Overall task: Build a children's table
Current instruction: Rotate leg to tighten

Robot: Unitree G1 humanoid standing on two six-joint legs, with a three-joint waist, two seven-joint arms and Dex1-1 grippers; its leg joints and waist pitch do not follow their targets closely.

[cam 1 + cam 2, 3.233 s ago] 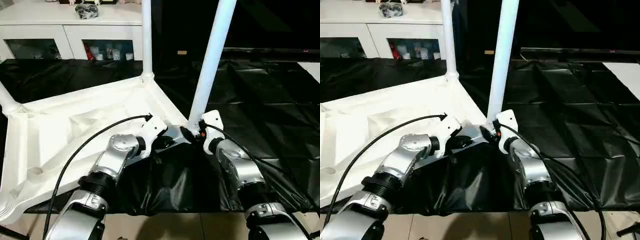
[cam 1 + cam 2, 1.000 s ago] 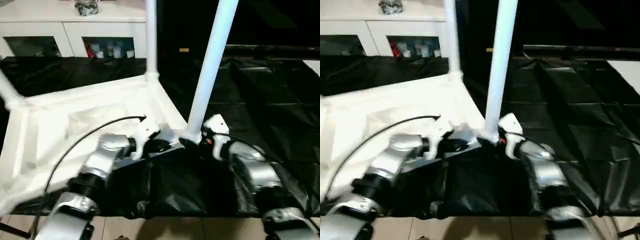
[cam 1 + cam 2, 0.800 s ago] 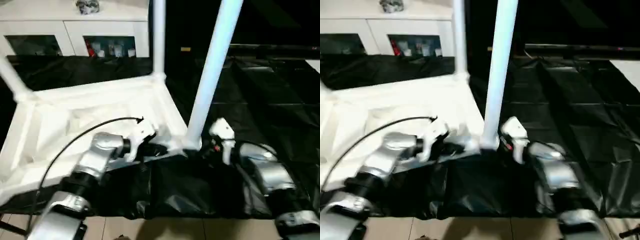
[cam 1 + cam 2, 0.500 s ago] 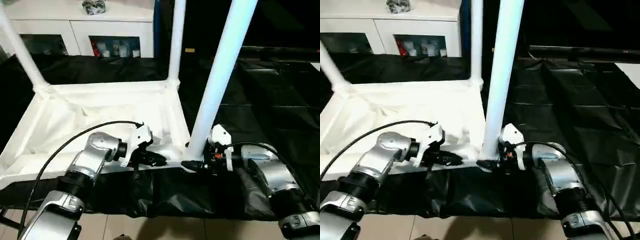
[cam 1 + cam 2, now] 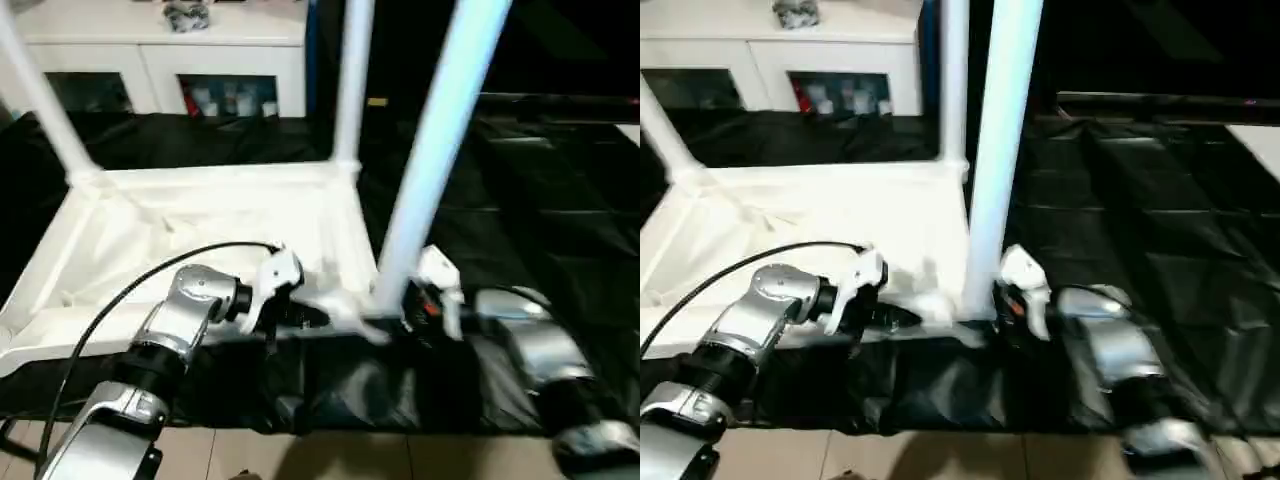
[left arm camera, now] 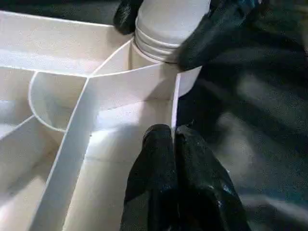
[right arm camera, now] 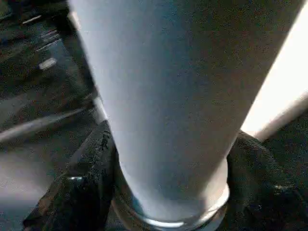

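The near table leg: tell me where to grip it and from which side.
Grip the near leg low, just above its corner socket, coming level from the robot's right, where the right gripper brackets it. It stands upright and round there, and the tabletop blocks the left.

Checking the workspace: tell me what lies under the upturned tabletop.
Black sheeting runs under the tabletop and spreads past its edges. Anything beneath the sheeting is covered.
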